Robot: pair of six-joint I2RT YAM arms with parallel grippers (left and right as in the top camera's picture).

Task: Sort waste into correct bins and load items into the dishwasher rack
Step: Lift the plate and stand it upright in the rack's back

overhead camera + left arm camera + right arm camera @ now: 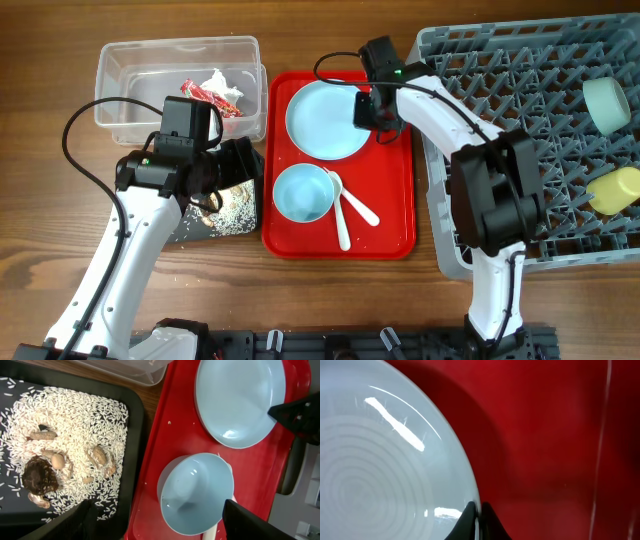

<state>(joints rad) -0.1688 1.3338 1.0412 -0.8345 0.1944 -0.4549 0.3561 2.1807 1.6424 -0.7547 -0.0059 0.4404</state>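
Filling the table's [50, 250] right side, the grey dishwasher rack [520, 70] carries a mint green bowl [606, 103] and a yellow cup [615, 190] near its right edge, the cup lying below the bowl in the overhead view. Just left of it sits the red serving tray [390, 235], with the clear tub [125, 75] at the far left and the black tray [132, 430] below the tub, partly hidden under the left arm. On the red tray's upper half rests the pale blue plate [322, 122], its right rim clamped between the closed fingers of the right gripper [477, 522]. Below the plate stands the pale blue bowl [302, 193]; the left gripper [157, 505] hangs to the left of it with jaws spread wide, holding nothing. Two white plastic utensils [343, 225] lie crossed at the bowl's right side. White tissue [222, 82] and a red wrapper [203, 93] sit together in the tub's right end, while brown food scraps [37, 477] lie among scattered rice [75, 415] in the black tray
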